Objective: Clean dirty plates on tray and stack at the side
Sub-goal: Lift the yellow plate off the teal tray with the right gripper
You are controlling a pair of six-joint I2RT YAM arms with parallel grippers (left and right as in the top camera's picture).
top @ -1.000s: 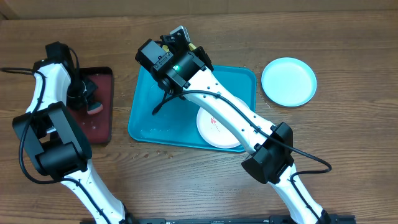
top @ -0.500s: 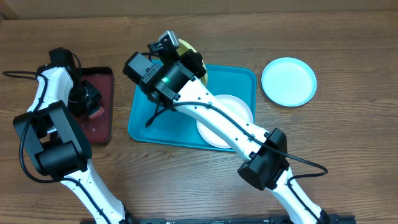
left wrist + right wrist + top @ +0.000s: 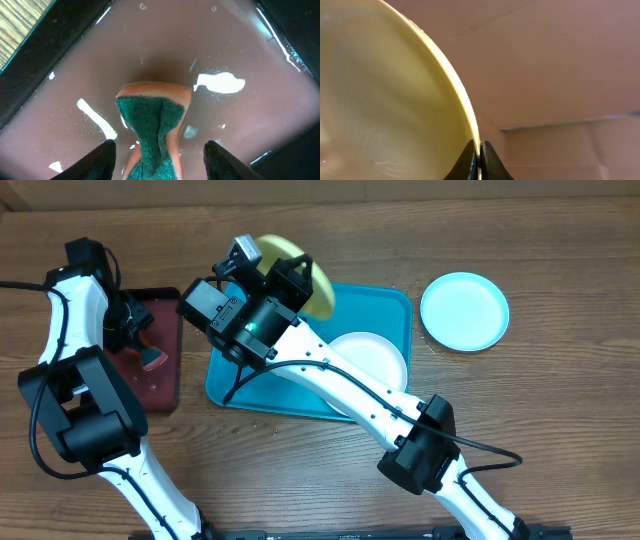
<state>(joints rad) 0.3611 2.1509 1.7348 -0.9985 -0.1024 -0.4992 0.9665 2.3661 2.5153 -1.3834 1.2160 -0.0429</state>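
Currently the right gripper (image 3: 480,159) is pinched tight on the rim of the yellow-green plate (image 3: 280,248). It holds the plate tilted on edge in the air over the middle of the turquoise tray's far edge. In the right wrist view the 2 dark fingertips meet on either side of the thin rim, and the pale inside of the plate fills the left half of the view.

The white plate (image 3: 375,355) lies flat on the tray toward its right side, partly hidden under the right arm. The light blue plate (image 3: 464,311) sits alone on the table (image 3: 560,430), just right of the tray and off it.

At the left, the left gripper (image 3: 160,155) hangs over the dark red tray (image 3: 165,380) with its jaws apart at a middling width. A green-topped sponge (image 3: 152,132) with an orange base lies on the wet, glinting tray floor between the 2 fingers (image 3: 102,160). There is a clear gap on its right side, so nothing is gripped.
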